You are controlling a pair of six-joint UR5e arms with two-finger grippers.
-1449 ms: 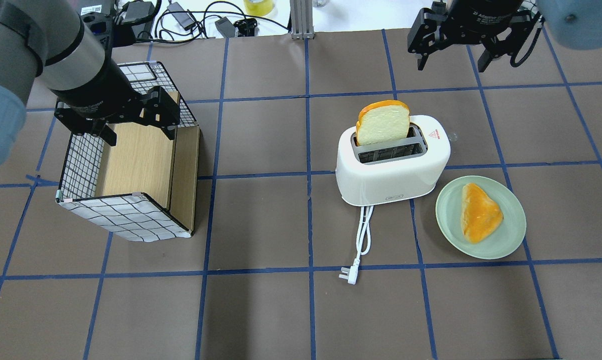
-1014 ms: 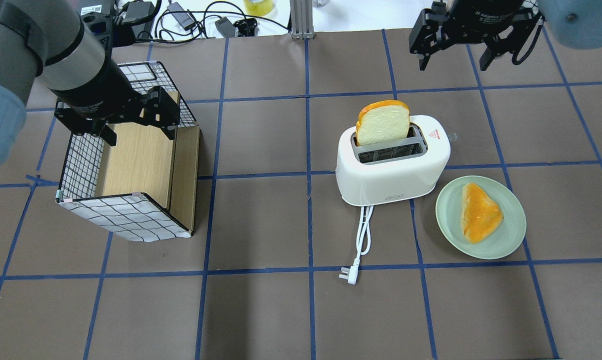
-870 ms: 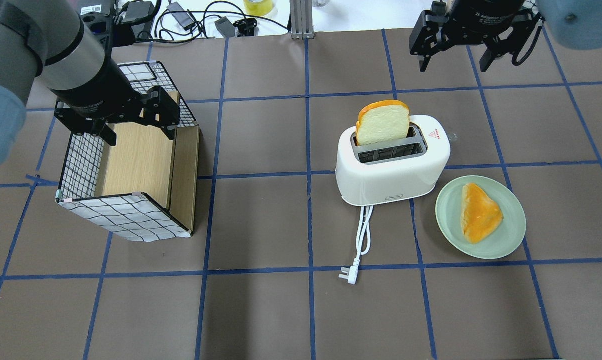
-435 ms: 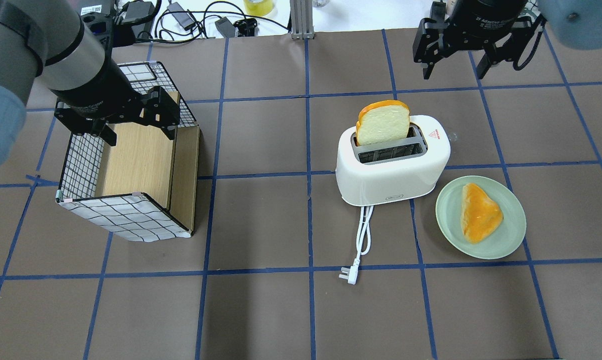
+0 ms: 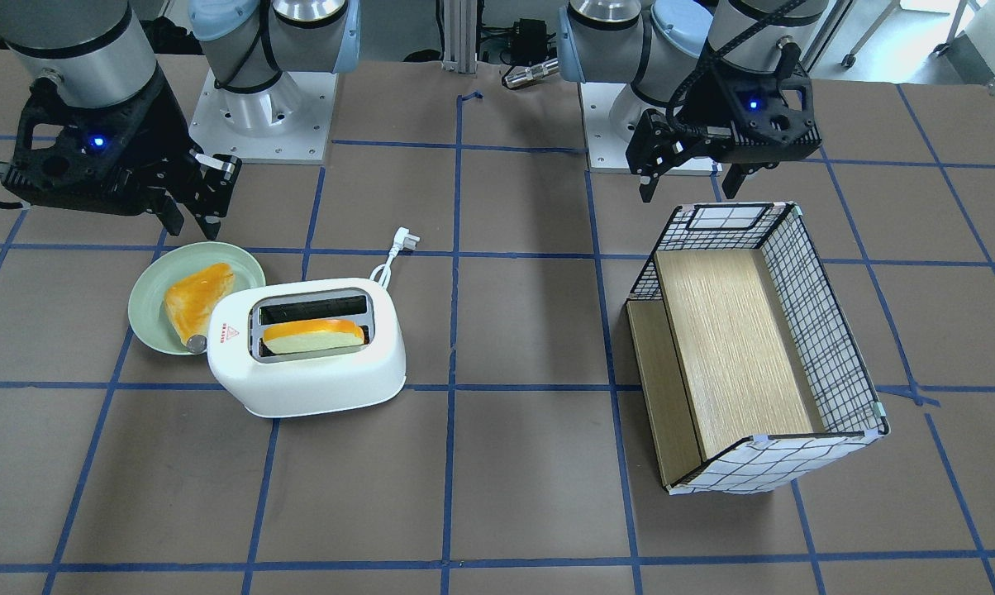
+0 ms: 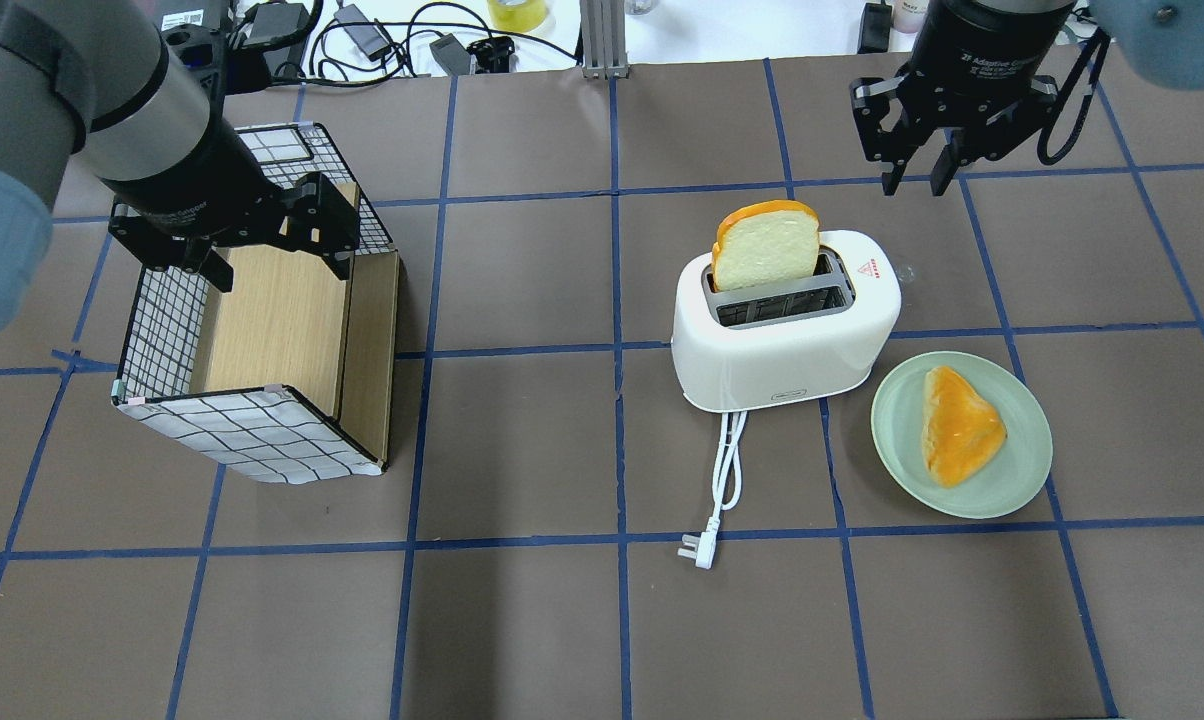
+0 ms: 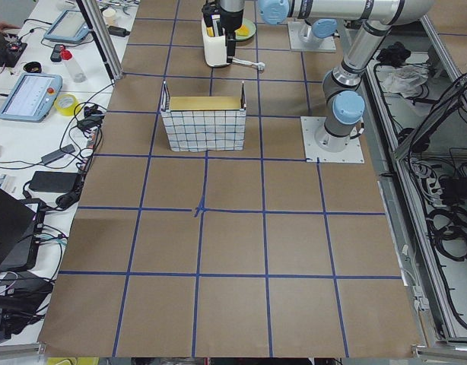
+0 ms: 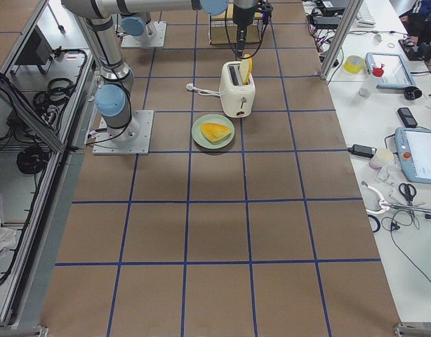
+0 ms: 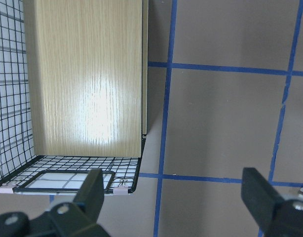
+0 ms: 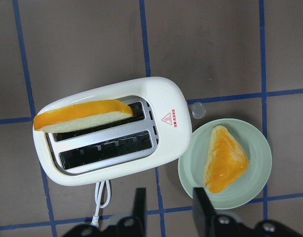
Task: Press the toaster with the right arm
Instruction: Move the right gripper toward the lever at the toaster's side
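Observation:
The white toaster (image 6: 787,345) stands right of the table's middle with a bread slice (image 6: 767,245) upright in its far slot. It also shows in the front view (image 5: 307,380) and the right wrist view (image 10: 169,136). My right gripper (image 6: 914,185) hangs in the air beyond the toaster's labelled end, apart from it. Its jaws are narrowed with a gap between them and hold nothing, as the right wrist view (image 10: 169,207) shows. My left gripper (image 6: 280,268) is wide open and empty over the basket (image 6: 252,430).
A green plate (image 6: 1022,480) with a piece of toast (image 6: 960,425) sits beside the toaster's right end. The toaster's white cord and plug (image 6: 700,553) trail toward me. The wire basket with a wooden board lies on the left. Cables lie past the far edge.
My right gripper has moved nearer to the toaster's labelled end and its fingers have drawn closer together. The left arm, toaster and plate have not moved.

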